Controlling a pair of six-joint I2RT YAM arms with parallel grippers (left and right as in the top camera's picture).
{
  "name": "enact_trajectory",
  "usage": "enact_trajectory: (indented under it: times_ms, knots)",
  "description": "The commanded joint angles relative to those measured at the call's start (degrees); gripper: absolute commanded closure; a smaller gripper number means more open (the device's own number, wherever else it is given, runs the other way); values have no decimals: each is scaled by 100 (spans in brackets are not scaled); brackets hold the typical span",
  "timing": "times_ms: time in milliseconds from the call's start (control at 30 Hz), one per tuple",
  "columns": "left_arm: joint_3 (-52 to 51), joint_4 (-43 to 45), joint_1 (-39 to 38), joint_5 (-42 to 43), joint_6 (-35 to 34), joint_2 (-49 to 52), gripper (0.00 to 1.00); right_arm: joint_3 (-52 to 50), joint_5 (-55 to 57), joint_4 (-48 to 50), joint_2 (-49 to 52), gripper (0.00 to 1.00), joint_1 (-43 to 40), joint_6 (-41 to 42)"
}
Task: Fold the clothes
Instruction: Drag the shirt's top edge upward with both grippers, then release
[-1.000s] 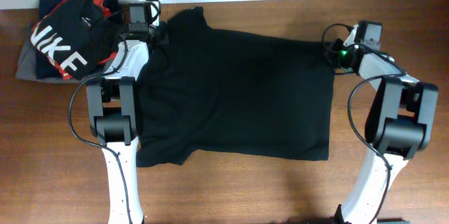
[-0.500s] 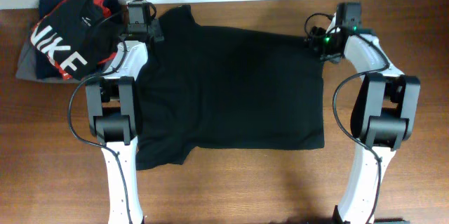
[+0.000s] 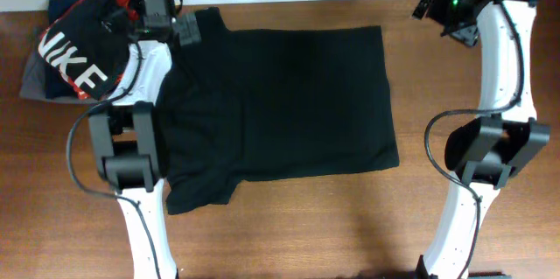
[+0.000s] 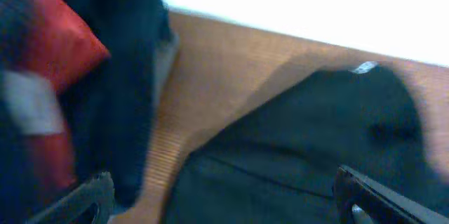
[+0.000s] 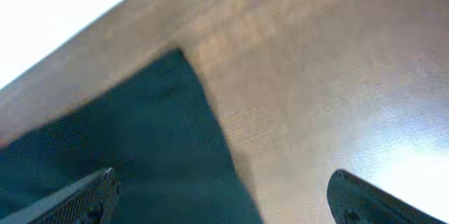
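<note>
The left tool and right tool now stand wide open, having let go of the T-shirt. The right tool has pulled back, and the shirt's corner now lies apart, ahead of it.

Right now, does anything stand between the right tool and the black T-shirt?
Nothing visible does. The right tool hangs open past the far right corner of the T-shirt, and only bare table lies between them. The Nike pile sits at the other end, beside the left tool.

A black-and-red NIKE garment lies atop a grey garment on the wooden table.
</note>
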Motion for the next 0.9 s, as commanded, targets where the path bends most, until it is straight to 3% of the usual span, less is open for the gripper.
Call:
enact_trajectory:
  times_ms: [0,300,467,700,867]
  knots:
    - [-35,-240,50,-107,79,-841,1,688,68,-549,-260,1,22,-13]
    - [-35,-1777,0,116,79,-2114,1,2149,129,-2068,-341,1,24,-17]
    - [-35,-2664,2,688,81,-2796,1,2177,-175,-2065,-772,1,227,-105]
    - [-35,-3840,179,234,76,-3674,1,1589,326,-2065,-1832,0,857,-363]
    - [-37,-4715,380,278,72,-4127,1,146,417,-2065,-2817,1,1165,-361]
